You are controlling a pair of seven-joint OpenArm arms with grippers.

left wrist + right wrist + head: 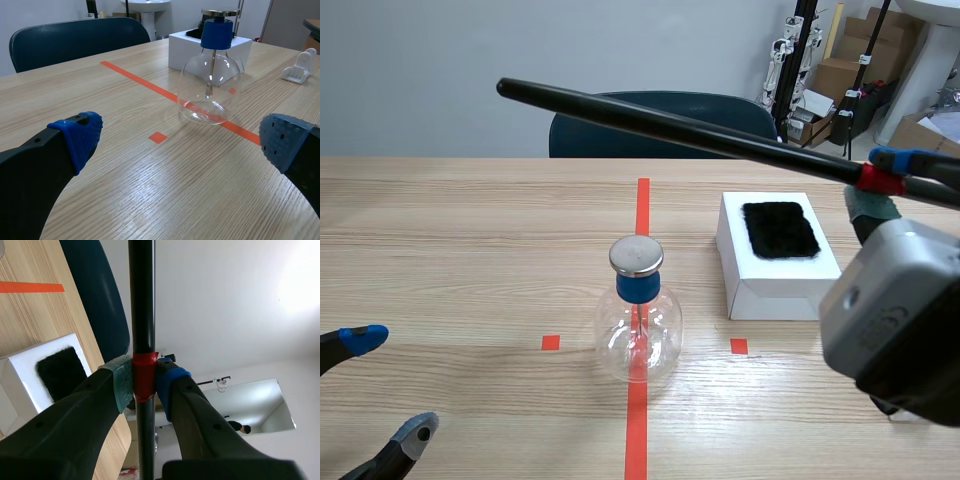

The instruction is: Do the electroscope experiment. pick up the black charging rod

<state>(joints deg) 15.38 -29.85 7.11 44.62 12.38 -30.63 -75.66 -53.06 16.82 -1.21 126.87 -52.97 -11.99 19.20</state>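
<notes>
The long black charging rod (680,128) (141,305) hangs in the air, slanting from upper left to the right, well above the table. My right gripper (882,186) (144,382) is shut on it at its red tape band (144,375). The electroscope, a glass flask (638,335) (208,90) with a blue collar and metal disc top (636,256), stands on the red centre line. My left gripper (388,385) (180,137) rests open low at the near left, the flask ahead of it and apart from it.
A white box (775,285) (182,50) with a black fur pad (779,229) (59,372) on top stands right of the flask. A dark blue chair (660,110) is behind the table. A small white part (299,67) lies at the near right, mostly hidden behind my right gripper.
</notes>
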